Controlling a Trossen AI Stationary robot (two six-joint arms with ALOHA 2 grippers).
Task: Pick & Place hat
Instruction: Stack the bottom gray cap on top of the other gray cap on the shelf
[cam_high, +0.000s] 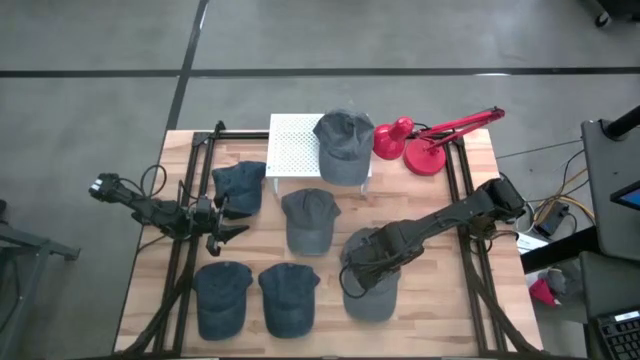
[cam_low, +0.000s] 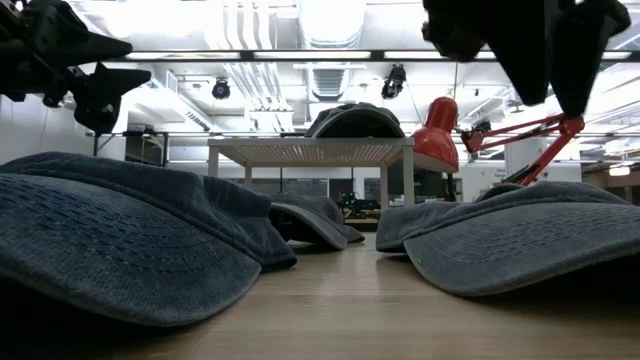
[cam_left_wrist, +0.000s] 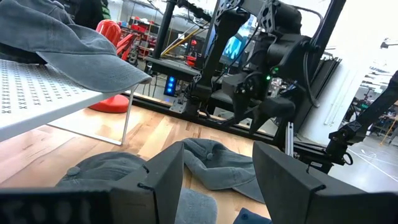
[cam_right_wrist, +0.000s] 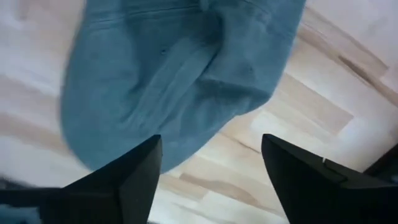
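Note:
Several blue denim hats lie on the wooden table. One hat (cam_high: 372, 292) lies crown up at the near right, also in the right wrist view (cam_right_wrist: 180, 74). My right gripper (cam_high: 362, 268) hangs over this hat, pointing down and open (cam_right_wrist: 211, 146), its fingers clear of the cloth. Another hat (cam_high: 343, 145) rests on the white perforated stand (cam_high: 290, 150) at the far middle. My left gripper (cam_high: 238, 218) waits level at the table's left, open (cam_left_wrist: 217, 168), with nothing between its fingers.
More hats lie at the left (cam_high: 240, 187), the middle (cam_high: 308, 220) and the near edge (cam_high: 222, 298) (cam_high: 288, 298). A red desk lamp (cam_high: 420, 150) stands at the far right beside the stand. Black frame rails run along both sides of the table.

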